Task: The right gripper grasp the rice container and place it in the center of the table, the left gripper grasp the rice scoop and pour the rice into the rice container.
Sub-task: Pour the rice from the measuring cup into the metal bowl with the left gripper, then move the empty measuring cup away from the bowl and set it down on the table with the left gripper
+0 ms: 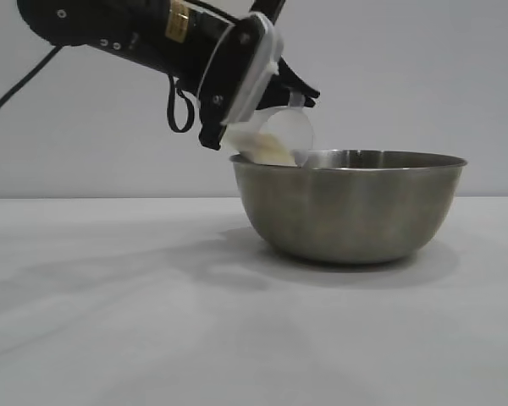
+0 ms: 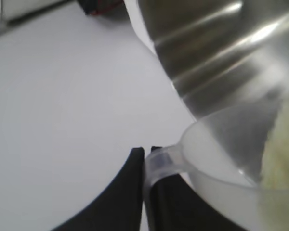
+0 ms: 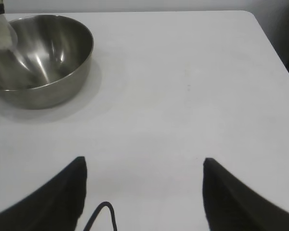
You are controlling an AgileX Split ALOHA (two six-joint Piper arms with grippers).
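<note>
The rice container (image 1: 351,207), a large steel bowl, stands on the white table (image 1: 110,321). My left gripper (image 1: 298,91) is shut on the handle of the rice scoop (image 1: 275,139), a clear plastic cup, and holds it tilted over the bowl's left rim. Off-white rice (image 1: 267,150) lies in the tilted cup. In the left wrist view the fingers (image 2: 135,178) clamp the handle (image 2: 160,161), with the cup (image 2: 221,159) and rice (image 2: 282,149) against the bowl's wall (image 2: 221,57). My right gripper (image 3: 143,166) is open and empty above bare table, away from the bowl (image 3: 43,62).
The table's far edge and right corner (image 3: 250,14) show in the right wrist view. A dark object (image 2: 103,6) lies at the table's far side in the left wrist view. A black cable loop (image 3: 103,214) hangs between the right fingers.
</note>
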